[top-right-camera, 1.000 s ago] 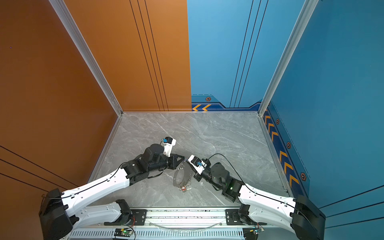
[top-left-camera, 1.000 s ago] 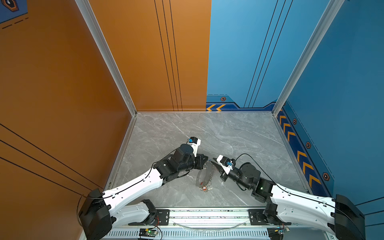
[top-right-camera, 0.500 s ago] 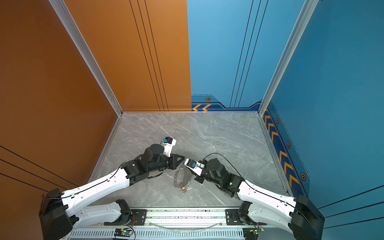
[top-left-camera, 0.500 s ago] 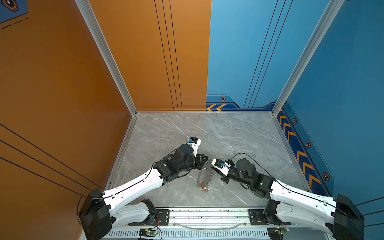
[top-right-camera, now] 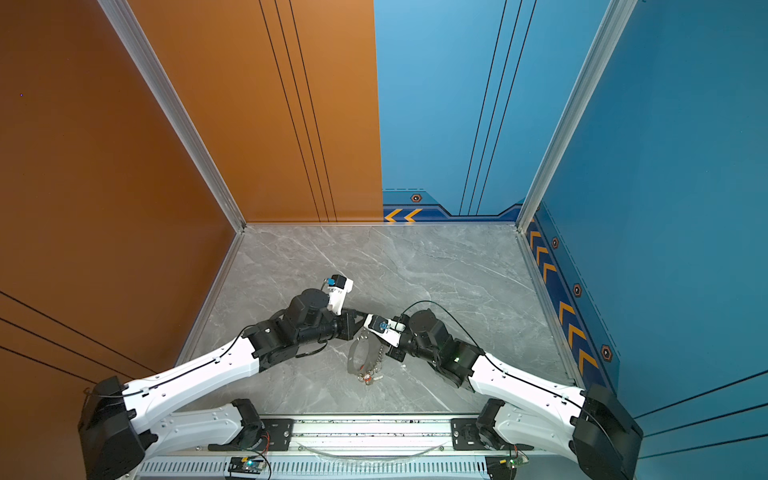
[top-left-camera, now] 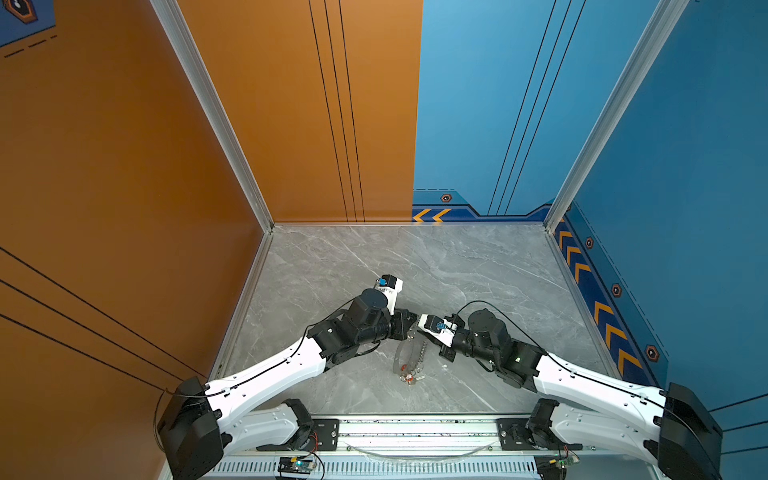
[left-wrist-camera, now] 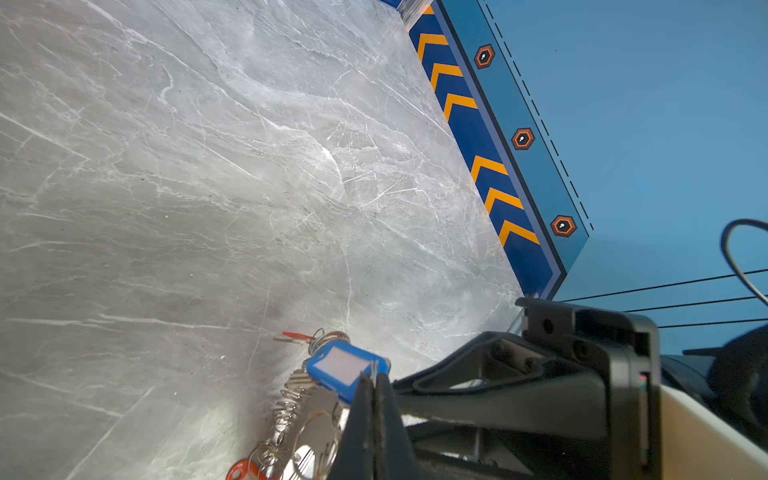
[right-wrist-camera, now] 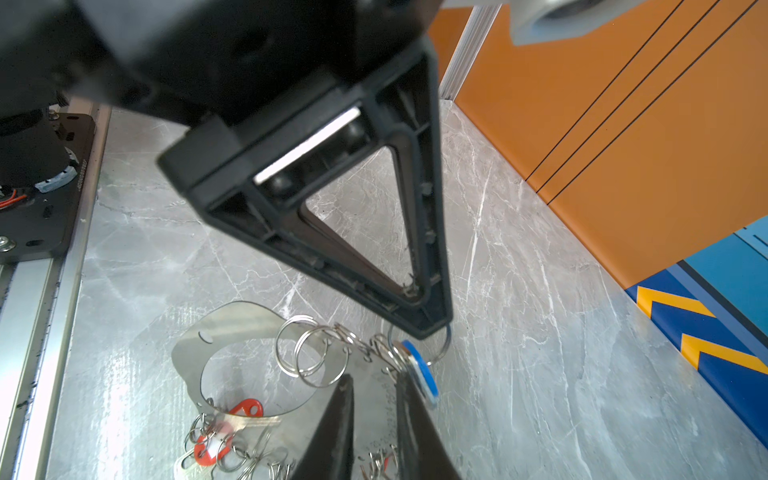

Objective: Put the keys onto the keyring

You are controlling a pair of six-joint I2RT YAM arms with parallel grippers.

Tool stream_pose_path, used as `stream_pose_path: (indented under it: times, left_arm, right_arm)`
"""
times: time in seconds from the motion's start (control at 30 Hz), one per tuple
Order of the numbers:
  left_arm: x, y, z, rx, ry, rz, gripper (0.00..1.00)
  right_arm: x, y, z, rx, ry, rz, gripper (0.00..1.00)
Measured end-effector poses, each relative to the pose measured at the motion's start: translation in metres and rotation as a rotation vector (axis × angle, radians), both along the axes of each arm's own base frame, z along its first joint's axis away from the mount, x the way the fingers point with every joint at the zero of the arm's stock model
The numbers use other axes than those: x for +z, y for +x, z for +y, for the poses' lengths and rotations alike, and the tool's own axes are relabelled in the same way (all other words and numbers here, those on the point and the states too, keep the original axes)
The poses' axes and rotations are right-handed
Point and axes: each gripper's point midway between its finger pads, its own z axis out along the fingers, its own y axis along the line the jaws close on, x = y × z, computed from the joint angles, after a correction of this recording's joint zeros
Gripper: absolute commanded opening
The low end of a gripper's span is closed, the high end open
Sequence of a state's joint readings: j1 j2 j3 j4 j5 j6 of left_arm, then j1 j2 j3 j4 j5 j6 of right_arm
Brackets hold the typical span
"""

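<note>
1. Nearest my base, the red-tagged keys [top-left-camera: 409, 378] lie bunched on the grey marble table [top-left-camera: 457, 266], at the near end of the keyring [right-wrist-camera: 187, 361].
2. The keyring is a flat oval plate with a big hole and many small rings along its rim. It stretches away from me toward both my grippers. Its far end is held up off the table.
3. My right gripper [right-wrist-camera: 374, 376] reaches in from the right. Its jaws stand narrow, not yet closed on the plate's band, which shows between the two fingers.
4. Just past those fingers sits the blue-tagged key [left-wrist-camera: 345, 365], close against the keyring's far rim.
5. My left gripper [left-wrist-camera: 373, 376] meets the right one almost tip to tip. Its jaws are pressed together, pinching a thin split ring [right-wrist-camera: 444, 349] right beside the blue tag.
6. Beyond lies bare table, then the orange wall [top-left-camera: 291, 124] and the blue wall [top-left-camera: 498, 104].
</note>
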State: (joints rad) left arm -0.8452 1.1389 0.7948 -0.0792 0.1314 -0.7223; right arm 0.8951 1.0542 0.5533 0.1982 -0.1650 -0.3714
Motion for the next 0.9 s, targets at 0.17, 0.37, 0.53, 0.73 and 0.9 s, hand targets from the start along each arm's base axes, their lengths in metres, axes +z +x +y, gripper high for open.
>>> stream_pose_path:
  times: [0.17, 0.37, 0.53, 0.73, 0.9]
  left_arm:
    - [0.000, 0.000, 0.000, -0.001, 0.000, 0.000, 0.00]
    - [-0.001, -0.002, -0.001, -0.005, 0.005, 0.004, 0.00]
    - [0.000, -0.003, -0.002, -0.008, 0.003, 0.001, 0.00]
    - [0.001, -0.003, -0.002, -0.007, 0.003, 0.000, 0.00]
    - [0.001, -0.003, -0.002, -0.008, 0.003, -0.001, 0.00]
  right_arm:
    - [-0.003, 0.001, 0.000, -0.001, -0.010, -0.003, 0.20]
    - [-0.008, 0.009, -0.003, -0.035, -0.033, -0.011, 0.21]
    - [-0.006, 0.012, -0.003, -0.042, -0.024, -0.019, 0.22]
    - [-0.004, 0.012, -0.002, -0.033, -0.001, -0.025, 0.21]
    - [-0.004, 0.010, -0.001, -0.017, 0.006, -0.020, 0.20]
